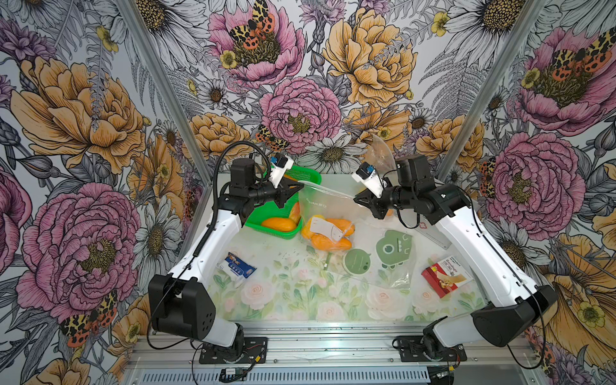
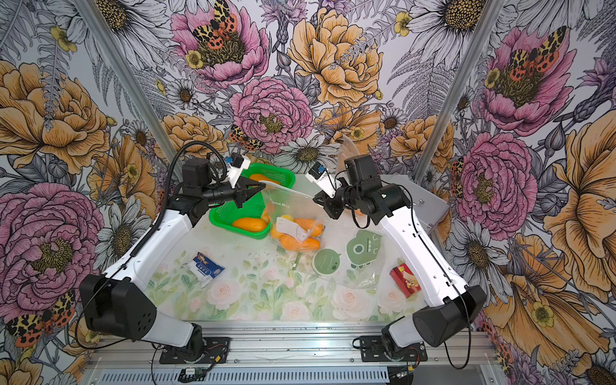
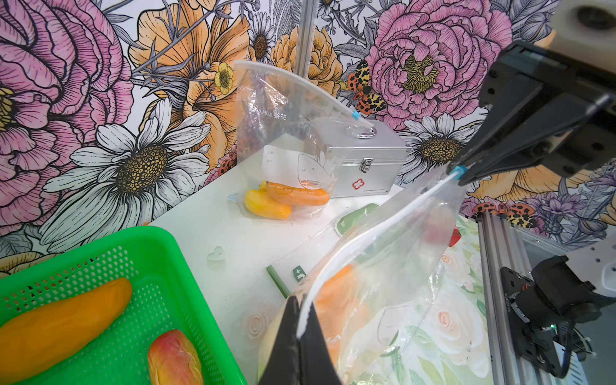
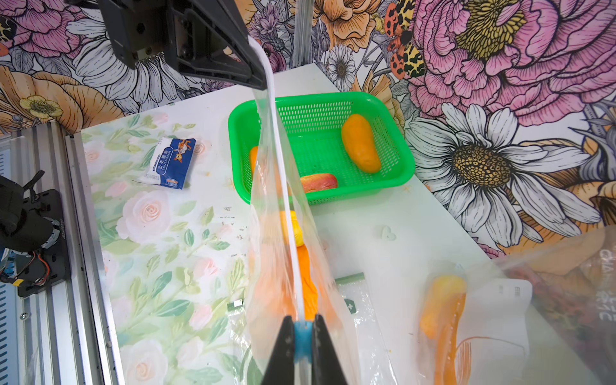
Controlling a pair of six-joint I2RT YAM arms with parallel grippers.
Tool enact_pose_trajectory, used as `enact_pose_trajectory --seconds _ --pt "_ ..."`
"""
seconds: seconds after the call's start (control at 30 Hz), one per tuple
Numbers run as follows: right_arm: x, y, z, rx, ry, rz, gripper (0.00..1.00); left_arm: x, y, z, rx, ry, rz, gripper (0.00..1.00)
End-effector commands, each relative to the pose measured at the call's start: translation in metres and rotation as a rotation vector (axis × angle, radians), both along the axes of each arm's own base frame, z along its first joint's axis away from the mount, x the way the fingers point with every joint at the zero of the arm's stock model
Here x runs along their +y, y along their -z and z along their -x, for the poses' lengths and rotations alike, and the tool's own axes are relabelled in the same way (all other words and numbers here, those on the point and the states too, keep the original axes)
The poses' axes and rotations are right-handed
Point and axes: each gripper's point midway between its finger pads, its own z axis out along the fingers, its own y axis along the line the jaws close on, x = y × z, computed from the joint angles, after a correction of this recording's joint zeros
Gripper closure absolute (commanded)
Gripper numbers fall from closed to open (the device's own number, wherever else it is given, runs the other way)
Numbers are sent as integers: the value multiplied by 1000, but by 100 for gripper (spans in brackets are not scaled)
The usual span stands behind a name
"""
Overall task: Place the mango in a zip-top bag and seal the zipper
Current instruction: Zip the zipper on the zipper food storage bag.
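Beside the green basket (image 1: 276, 235) on the tabletop (image 1: 283, 266), the zip-top bag (image 1: 323, 203) with mangoes (image 1: 328, 243) inside hangs taut by its zipper — left fingers (image 1: 298, 185) pinched tight on one end, right fingers (image 1: 357, 200) clamped on the blue slider (image 4: 302, 336).

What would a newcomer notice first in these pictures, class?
A clear zip-top bag with orange mangoes inside hangs stretched between the left gripper and right gripper, mid-table. Below the left gripper sits a bright green basket holding loose mangoes, against loud floral walls.
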Motion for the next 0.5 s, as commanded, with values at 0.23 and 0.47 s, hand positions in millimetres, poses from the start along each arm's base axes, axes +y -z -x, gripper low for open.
enact_pose_trajectory --seconds 0.23,0.47 --pt "-47 18 12 41 124 84 100 43 -10 -26 -42 -184 24 100" --pt "-52 23 10 58 138 83 100 44 -8 -27 -36 -188 23 100"
